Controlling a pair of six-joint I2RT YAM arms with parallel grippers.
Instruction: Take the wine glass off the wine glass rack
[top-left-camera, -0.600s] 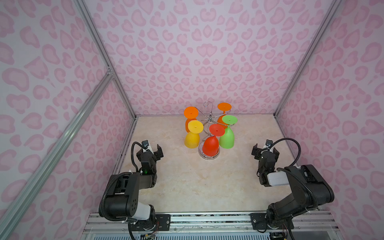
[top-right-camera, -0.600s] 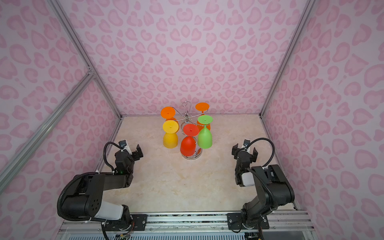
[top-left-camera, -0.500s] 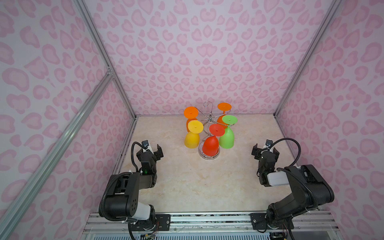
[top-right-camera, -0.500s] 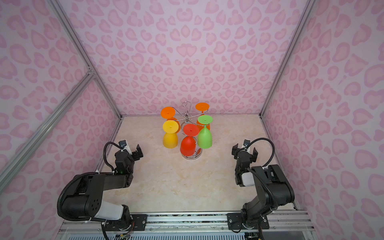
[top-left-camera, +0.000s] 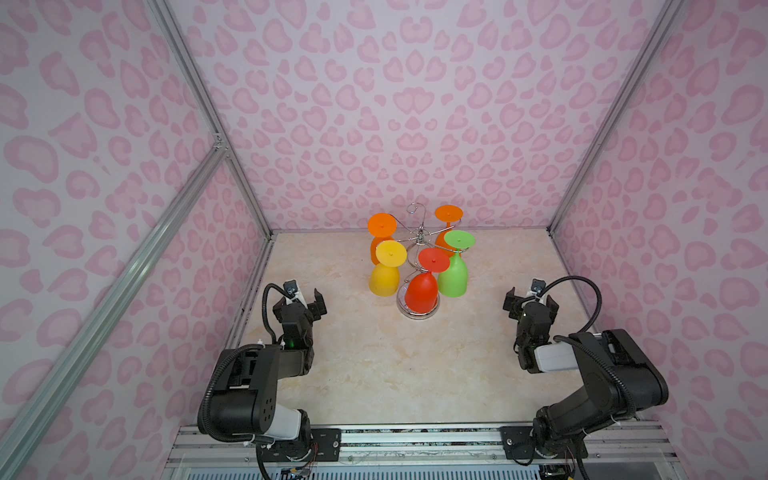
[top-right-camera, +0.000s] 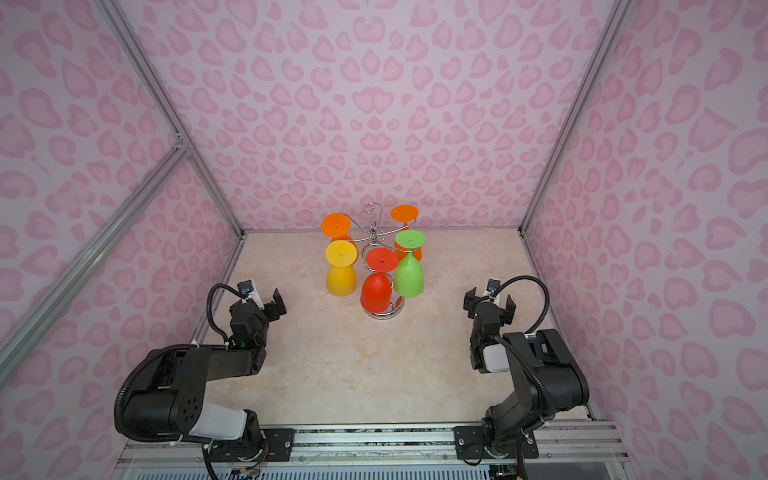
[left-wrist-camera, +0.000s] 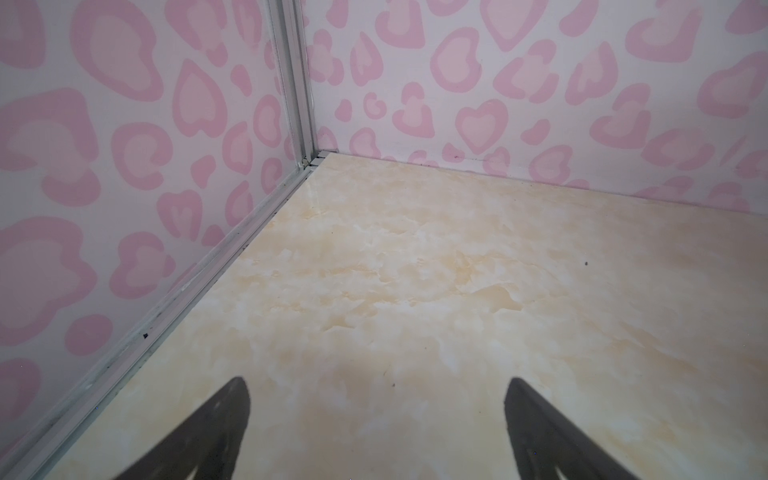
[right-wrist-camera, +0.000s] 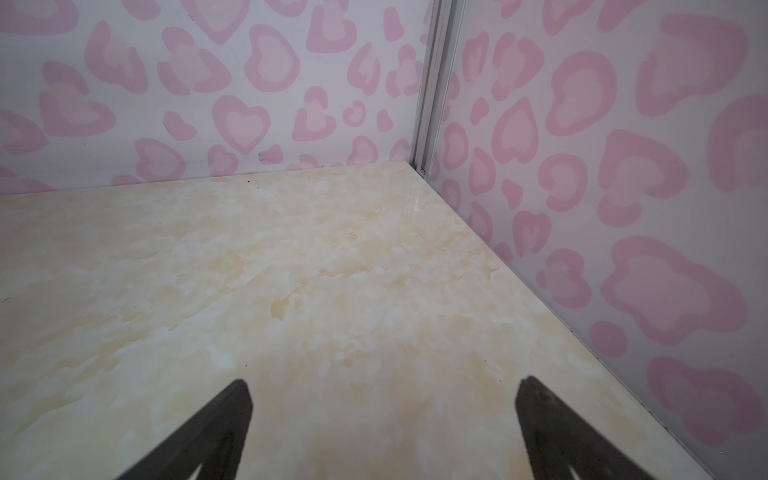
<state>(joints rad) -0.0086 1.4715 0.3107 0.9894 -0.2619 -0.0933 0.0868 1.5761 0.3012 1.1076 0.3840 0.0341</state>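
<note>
While idling with jaws spread apart and empty just above the table (top-left-camera: 374, 374), holding left gripper (top-left-camera: 302, 302) and right gripper (top-left-camera: 530, 305) well short of the wine glass rack (top-left-camera: 420, 237), standing ahead and between them. Not yet starting: red wine glass (top-left-camera: 422, 286) hanging nearest, bowl-down with four others, reaching, gripping and unhooking all remaining. Showing nothing changing against the earlier frames, neither arm moving.
</note>
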